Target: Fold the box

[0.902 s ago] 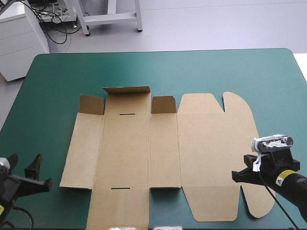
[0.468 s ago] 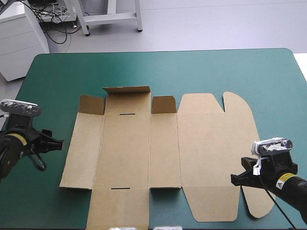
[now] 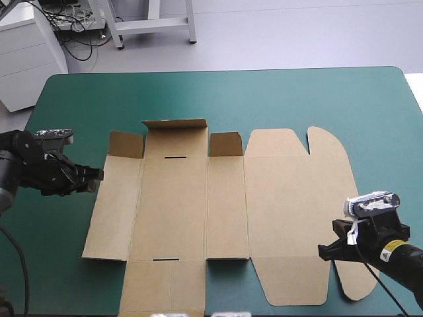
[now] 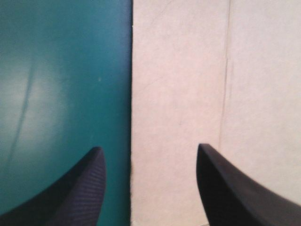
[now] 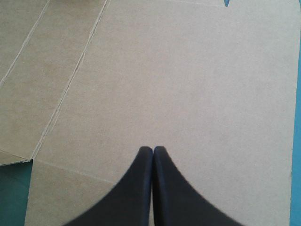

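The brown box [image 3: 225, 205] lies as a flat cut sheet in the middle of the table, with its three far flaps [image 3: 175, 125] tipped up a little. My left gripper [image 3: 98, 174] is low at the sheet's left edge. In the left wrist view the left gripper [image 4: 148, 149] is open, one finger over the teal-green cover [image 4: 61, 70] and the other over the box [image 4: 188, 70]. My right gripper [image 3: 322, 249] hovers over the rounded lid panel near the front right. In the right wrist view the right gripper [image 5: 153, 149] is shut and empty, pointing across the box [image 5: 178, 70].
A wide band of teal-green cover [image 3: 264, 99] runs between the box and the table's far edge. Narrower strips of cover [image 3: 390, 152] flank the sheet on both sides. The box's front flap [image 3: 162, 287] reaches the table's near edge.
My left arm has swung from the front left corner down and inward to the box's left edge. The right gripper has drifted slightly toward the table's near edge. The box has not moved.
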